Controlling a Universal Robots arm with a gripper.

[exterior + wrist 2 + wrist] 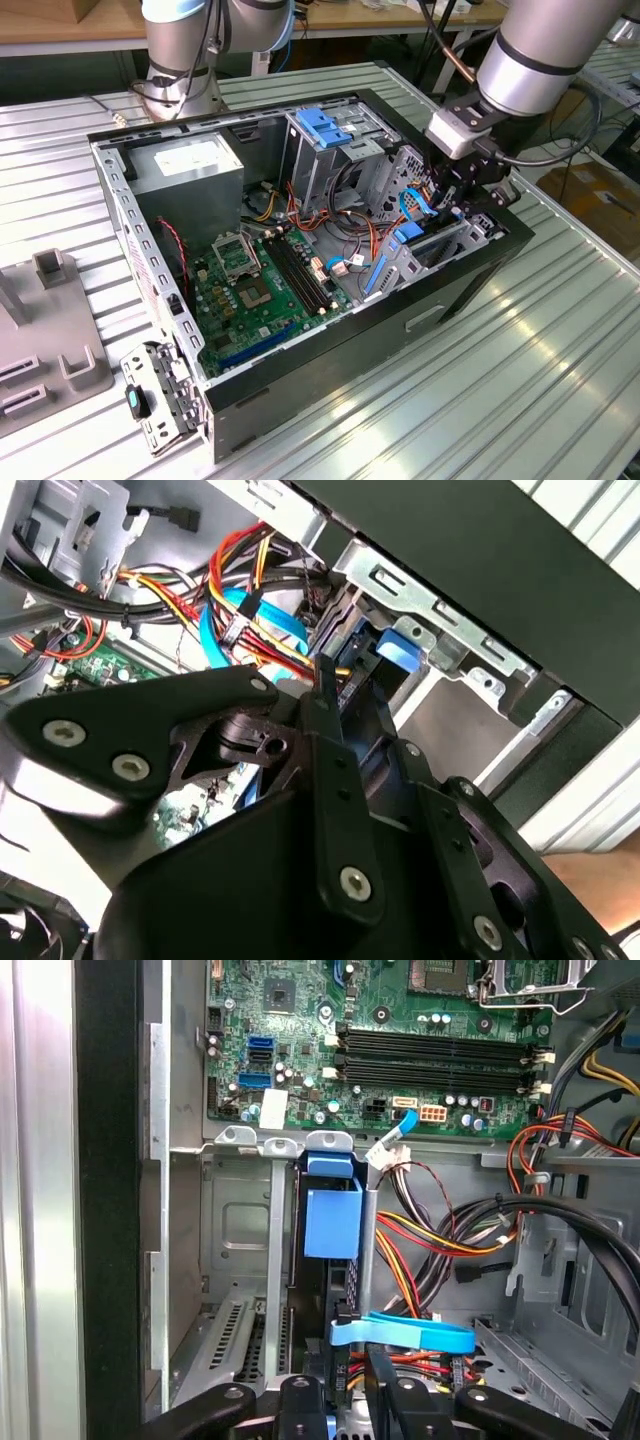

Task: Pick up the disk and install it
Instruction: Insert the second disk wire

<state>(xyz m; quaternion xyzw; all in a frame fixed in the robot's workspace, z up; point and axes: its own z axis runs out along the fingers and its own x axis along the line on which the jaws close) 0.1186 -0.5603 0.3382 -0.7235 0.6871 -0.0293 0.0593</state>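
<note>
- In the exterior view, the ribbed metal bench [520, 380] is seen carrying an open computer case [330, 370] lying on its side, its interior facing up.
- At the case's near corner on the exterior view's left, a loose metal bracket with a blue tab [150, 405] is seen beside a grey fixture [40, 340].
- The green motherboard [255, 290] is laid flat on the case floor, with dark memory slots running along it.
- Near the case wall on the exterior view's right, the disk [418, 248] is seen standing on edge in a metal bay, its blue carrier rail visible; its long axis runs roughly along that wall and slopes down into the case.
- In the first wrist view, the disk's blue carrier end [331, 1210] is seen between the bay's grey metal guides, with the long axis running from the motherboard [400, 1030] side toward the camera.
- The end effector [462, 195] is lowered into that corner of the case, directly at the disk; in the second wrist view its black fingers [330, 770] are set close together around the disk's blue edge [398, 648], but whether the disk is actually clamped cannot be told.
- Further back, a tall drive cage with a blue latch [325, 125] and a silver power supply [190, 170] are seen.
- Bundled red, yellow and orange cables [440, 1240] are spread beside the bay.
</note>
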